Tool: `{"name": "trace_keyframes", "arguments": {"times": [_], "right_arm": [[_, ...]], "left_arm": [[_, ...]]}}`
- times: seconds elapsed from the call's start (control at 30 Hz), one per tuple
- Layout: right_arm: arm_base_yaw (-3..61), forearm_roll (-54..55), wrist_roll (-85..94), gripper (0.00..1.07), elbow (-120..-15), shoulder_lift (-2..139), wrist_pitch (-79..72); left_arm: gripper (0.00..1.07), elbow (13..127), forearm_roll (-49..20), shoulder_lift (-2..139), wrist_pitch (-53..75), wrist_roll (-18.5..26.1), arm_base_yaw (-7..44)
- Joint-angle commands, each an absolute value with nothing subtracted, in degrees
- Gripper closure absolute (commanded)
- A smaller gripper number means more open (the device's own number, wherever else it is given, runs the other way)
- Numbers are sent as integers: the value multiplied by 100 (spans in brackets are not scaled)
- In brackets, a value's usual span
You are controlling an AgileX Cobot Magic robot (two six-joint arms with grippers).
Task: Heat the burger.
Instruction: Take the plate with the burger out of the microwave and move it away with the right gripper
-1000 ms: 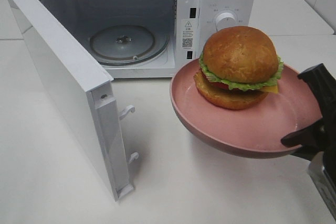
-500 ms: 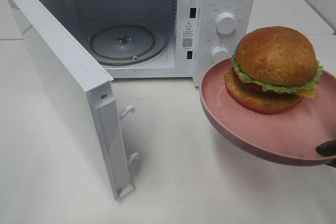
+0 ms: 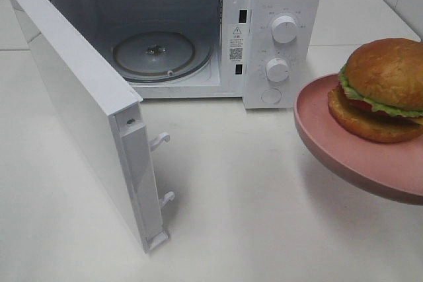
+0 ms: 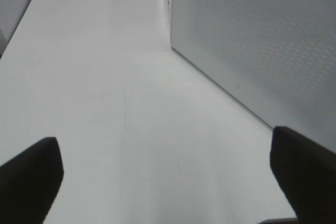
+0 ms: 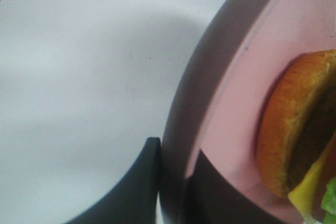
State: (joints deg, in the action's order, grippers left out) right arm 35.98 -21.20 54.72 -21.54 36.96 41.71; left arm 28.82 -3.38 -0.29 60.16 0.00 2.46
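The burger (image 3: pixel 386 87) has a golden-brown bun, a lettuce frill and some red tomato. It sits on a pink plate (image 3: pixel 344 156) that hangs above the table at the far right, partly cut off by the exterior high view's edge. In the right wrist view my right gripper (image 5: pixel 176 177) is shut on the pink plate's rim (image 5: pixel 236 103), with one dark finger (image 5: pixel 142 187) under it and the burger (image 5: pixel 289 129) close by. My left gripper (image 4: pixel 168 177) is open and empty over bare table beside the microwave door (image 4: pixel 262 40).
The white microwave (image 3: pixel 284 4) stands at the back. Its door (image 3: pixel 73 97) is swung wide open toward the front left, and the glass turntable (image 3: pixel 155 54) inside is bare. Two knobs sit on its right panel. White table lies in front of it.
The pink plate with the burger has moved right, away from the microwave opening. My right gripper has slid out of the exterior high view. The left gripper stays the same.
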Motion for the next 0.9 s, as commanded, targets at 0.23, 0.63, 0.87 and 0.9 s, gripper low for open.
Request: {"name": "trace_keyframes", "arguments": {"times": [0.23, 0.63, 0.87, 0.9], "right_arm": [[3570, -3157, 4108, 107, -2194, 3610, 4091], [3570, -3902, 2722, 107, -2114, 3610, 5013], [3570, -4251, 1954, 107, -2114, 3610, 5432], [3570, -4332, 1770, 107, -2114, 3610, 5581]], "left_arm": [[7, 2859, -355, -138, 5936, 0, 229], [7, 2859, -355, -138, 5936, 0, 229], [7, 2859, -355, -138, 5936, 0, 229], [7, 2859, -355, -138, 5936, 0, 229]]}}
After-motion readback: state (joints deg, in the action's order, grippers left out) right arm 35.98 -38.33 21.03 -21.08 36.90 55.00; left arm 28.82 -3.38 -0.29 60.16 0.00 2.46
